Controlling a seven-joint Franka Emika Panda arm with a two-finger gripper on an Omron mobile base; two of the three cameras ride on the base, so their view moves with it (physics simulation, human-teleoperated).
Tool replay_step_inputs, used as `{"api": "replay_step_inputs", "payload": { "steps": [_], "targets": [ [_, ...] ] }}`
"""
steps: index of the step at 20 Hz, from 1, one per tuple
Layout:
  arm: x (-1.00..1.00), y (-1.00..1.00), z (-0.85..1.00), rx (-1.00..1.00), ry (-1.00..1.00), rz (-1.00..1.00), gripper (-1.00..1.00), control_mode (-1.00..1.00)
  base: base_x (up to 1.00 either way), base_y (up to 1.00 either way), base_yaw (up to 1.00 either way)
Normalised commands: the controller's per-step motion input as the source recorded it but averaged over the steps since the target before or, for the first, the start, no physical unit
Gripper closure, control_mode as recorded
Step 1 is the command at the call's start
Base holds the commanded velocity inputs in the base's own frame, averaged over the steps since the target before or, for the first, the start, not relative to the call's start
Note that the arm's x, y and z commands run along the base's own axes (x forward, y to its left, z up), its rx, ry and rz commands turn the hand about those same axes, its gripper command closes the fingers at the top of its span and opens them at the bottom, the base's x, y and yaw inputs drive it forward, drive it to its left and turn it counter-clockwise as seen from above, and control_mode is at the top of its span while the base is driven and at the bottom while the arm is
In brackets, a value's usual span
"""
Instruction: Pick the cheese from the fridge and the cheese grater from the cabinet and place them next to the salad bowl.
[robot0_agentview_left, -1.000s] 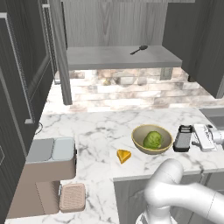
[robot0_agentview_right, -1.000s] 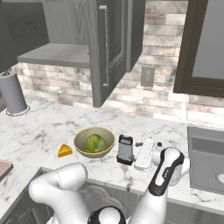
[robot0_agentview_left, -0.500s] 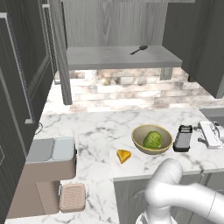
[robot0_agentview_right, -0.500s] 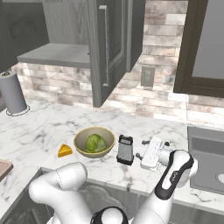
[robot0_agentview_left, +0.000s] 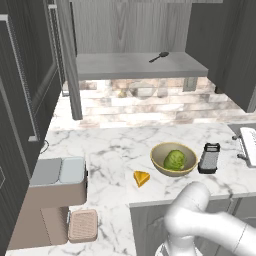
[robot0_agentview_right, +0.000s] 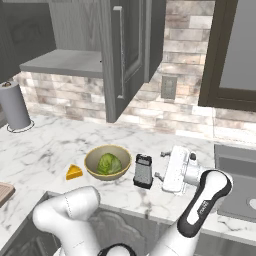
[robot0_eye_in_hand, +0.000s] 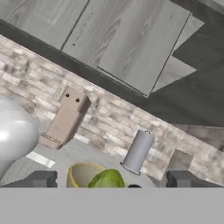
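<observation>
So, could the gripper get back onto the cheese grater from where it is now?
Probably yes. The gripper is open and empty just beside the cheese grater, which stands upright on the counter next to the salad bowl, with nothing between them.

Light is soft and even across all three views, with no clear single source. The marble bench reads bright, while the cabinet and its doors stay dim grey. Shadows are faint: a small dark patch sits under the salad bowl and the cheese grater. No glare shows. Edges look slightly soft and pixelated, most in the hand view.
</observation>
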Motion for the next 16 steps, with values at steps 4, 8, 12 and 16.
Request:
{"api": "replay_step_inputs", "payload": {
  "steps": [4, 8, 12, 16],
  "targets": [
    [-1.0, 0.4, 0.69, -0.06, -0.4, 0.0, -1.0, -1.0, 0.0, 0.0, 0.0],
    [-0.99, 0.37, 0.46, -0.1, -0.42, 0.0, -1.0, -1.0, 0.0, 0.0, 0.0],
    [-0.99, 0.55, 0.59, -0.14, -0.4, 0.0, -1.0, -1.0, 0.0, 0.0, 0.0],
    [-0.92, 0.66, 0.65, -0.16, -0.38, 0.0, -1.0, -1.0, 0.0, 0.0, 0.0]
  ]
}}
